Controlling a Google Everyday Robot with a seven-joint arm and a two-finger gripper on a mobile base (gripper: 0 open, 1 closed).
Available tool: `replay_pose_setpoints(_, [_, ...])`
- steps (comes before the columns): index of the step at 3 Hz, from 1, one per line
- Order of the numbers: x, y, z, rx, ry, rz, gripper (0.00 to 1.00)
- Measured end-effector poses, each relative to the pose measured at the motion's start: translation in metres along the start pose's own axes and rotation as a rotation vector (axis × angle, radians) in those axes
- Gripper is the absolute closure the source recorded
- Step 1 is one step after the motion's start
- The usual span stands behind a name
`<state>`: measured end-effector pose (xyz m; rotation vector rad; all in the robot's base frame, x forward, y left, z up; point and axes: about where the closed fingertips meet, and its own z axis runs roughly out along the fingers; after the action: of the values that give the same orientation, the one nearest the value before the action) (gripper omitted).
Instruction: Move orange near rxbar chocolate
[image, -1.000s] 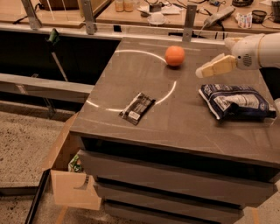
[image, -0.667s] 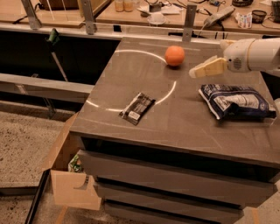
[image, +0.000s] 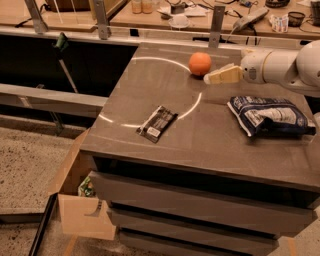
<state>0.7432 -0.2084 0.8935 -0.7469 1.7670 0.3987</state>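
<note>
The orange (image: 200, 63) is a small round bright fruit at the far middle of the grey cabinet top (image: 200, 135). The rxbar chocolate (image: 157, 123) is a flat black wrapper with a small white patch, lying nearer the front left. My gripper (image: 212, 77) reaches in from the right on a white arm, just right of the orange and slightly nearer the front, very close to it. It holds nothing that I can see.
A blue-and-white puffy snack bag (image: 272, 116) lies at the right side of the top. A cluttered wooden bench (image: 210, 15) runs behind. An open cardboard box (image: 80, 200) sits on the floor at the left. Drawers are below the top.
My gripper has moved left along the cabinet top, closing in on the orange. The orange, the bar and the bag have not moved.
</note>
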Motion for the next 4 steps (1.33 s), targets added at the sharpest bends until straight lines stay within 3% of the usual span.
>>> replay_pose_setpoints(1, [0.003, -0.005, 0.028, -0.017, 0.002, 0.01, 0.0])
replay_pose_setpoints(3, [-0.004, 0.002, 0.078, -0.098, 0.026, -0.025, 0.0])
replay_pose_setpoints(4, [0.002, 0.005, 0.097, -0.127, 0.065, -0.034, 0.25])
